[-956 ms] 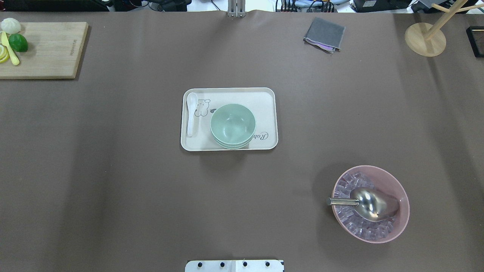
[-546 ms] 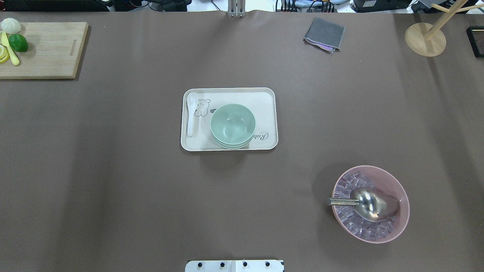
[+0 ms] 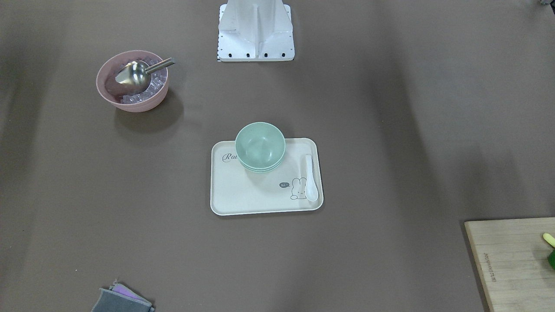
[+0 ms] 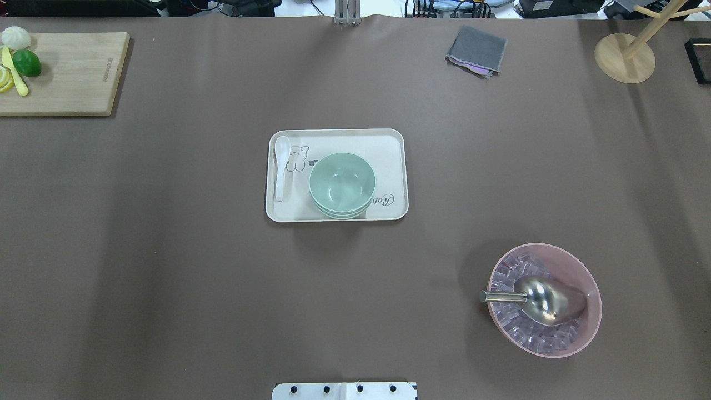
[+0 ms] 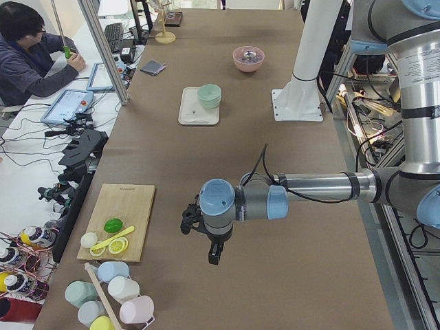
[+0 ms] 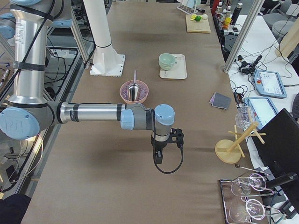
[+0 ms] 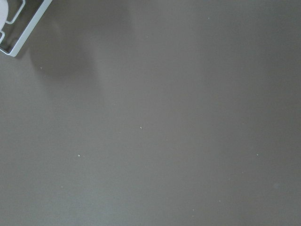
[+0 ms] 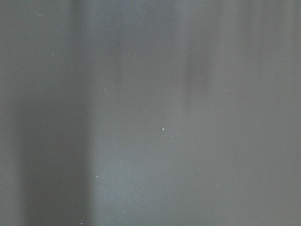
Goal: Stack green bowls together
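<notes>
The green bowls [image 4: 341,185] sit nested in one stack on the near right part of a cream tray [image 4: 389,145], and the stack also shows as green bowls [image 3: 260,147] in the front-facing view. My left gripper [image 5: 214,256] hangs over bare table at the left end, far from the tray. My right gripper [image 6: 159,158] hangs over bare table at the right end, past the pink bowl. Each gripper shows only in a side view, so I cannot tell whether either is open or shut. The right wrist view shows only brown table; the left also shows the corner of a white object.
A white spoon [image 4: 281,166] lies on the tray's left side. A pink bowl [image 4: 583,328] with ice and a metal scoop stands front right. A cutting board [image 4: 72,72] with fruit, a grey cloth [image 4: 476,51] and a wooden stand [image 4: 625,58] lie along the far edge. A person [image 5: 27,58] sits beside the table.
</notes>
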Robot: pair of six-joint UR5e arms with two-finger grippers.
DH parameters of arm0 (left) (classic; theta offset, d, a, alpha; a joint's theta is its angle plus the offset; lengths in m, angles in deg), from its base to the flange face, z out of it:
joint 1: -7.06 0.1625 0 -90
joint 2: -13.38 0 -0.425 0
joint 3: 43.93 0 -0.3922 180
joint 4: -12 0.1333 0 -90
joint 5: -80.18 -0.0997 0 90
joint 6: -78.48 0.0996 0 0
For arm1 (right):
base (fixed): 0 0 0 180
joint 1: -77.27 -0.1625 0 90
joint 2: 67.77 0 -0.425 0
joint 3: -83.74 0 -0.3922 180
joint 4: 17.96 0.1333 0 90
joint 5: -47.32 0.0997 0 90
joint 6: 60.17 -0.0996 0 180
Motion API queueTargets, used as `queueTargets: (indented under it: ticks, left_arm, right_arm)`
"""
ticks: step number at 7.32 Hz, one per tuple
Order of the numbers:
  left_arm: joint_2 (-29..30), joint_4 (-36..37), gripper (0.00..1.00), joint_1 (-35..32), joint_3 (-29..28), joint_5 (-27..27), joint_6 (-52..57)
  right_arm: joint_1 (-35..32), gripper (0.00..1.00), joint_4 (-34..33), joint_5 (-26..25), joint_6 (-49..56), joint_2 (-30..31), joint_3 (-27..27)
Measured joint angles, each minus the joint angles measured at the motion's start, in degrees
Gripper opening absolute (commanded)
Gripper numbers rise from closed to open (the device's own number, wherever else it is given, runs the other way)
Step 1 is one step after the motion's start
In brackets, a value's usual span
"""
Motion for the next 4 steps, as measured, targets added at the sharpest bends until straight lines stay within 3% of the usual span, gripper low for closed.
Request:
queueTargets:
  ticks: [4]
  left_arm:
    - [-0.04, 0.00, 0.98, 0.01, 0.01, 0.04, 0.00]
  right_arm:
    - [0.10, 1.00, 0.05, 1.06, 0.00, 0.00, 0.00]
